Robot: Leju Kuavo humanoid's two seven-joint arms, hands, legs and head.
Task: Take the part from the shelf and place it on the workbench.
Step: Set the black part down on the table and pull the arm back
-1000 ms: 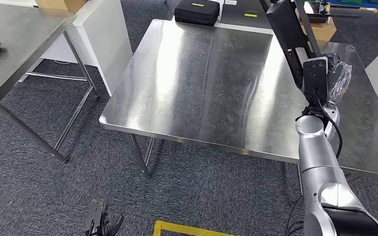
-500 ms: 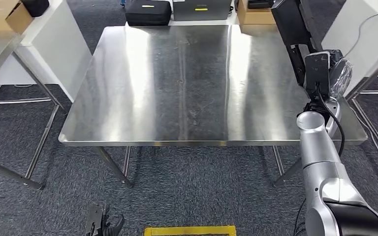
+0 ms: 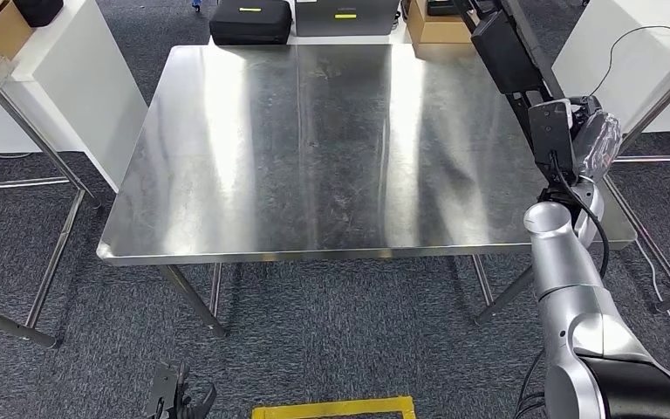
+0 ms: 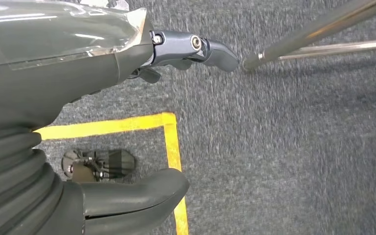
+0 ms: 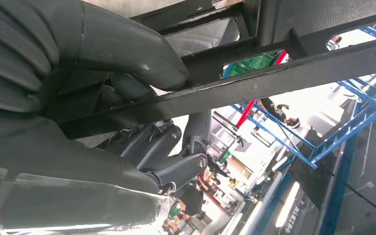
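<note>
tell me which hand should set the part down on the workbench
The right hand: it already grips the black part above the workbench. The left hand hangs low over the carpet, holding nothing.

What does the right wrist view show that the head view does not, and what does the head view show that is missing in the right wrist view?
The right wrist view shows up close how the right hand grips the black frame part: the thumb lies over a bar and the fingers curl under it. It also shows a green board behind the bars and blue racks far off.

The head view shows the steel workbench, the black case behind it and the yellow floor tape.

Both show the right hand holding the black frame part.
</note>
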